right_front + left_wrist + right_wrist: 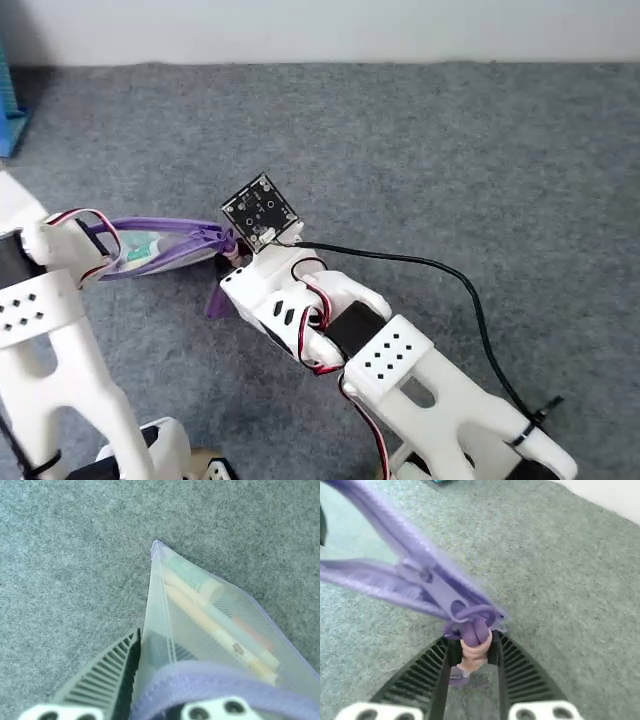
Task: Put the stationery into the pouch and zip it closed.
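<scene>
High view: you have two arms and one pouch point(150, 250). The pouch is strung between the grippers, above the grey carpeted table point(450, 150). Your left gripper point(95, 250) is clamped on one end of it. Your right gripper point(228, 262) is at the other end, under its wrist camera board point(260, 210). One black cable point(470, 290) runs back along the right arm, and one blue object point(10, 120) sits at the table's edge.

Left wrist view: your left gripper point(155, 680) is closed on the pouch's point(210, 630) purple zip edge, with one ribbed finger point(105, 675) pressed against the mesh side. The pouch runs straight out from the jaws to a pointed corner. There are pens point(215, 630) inside, lying lengthwise. You can make out at least three: one cream, one pale green and one pinkish. They overlap, so the exact count is unclear.

Right wrist view: your right gripper point(470, 647) is pinched tight on one purple zip pull point(472, 630), which sits right between the fingertips. One slider point(455, 605) sits just beyond the jaws, touching the pull. Two purple zip tapes point(375, 580) spread apart past the slider, so the pouch's mouth is open there.
</scene>
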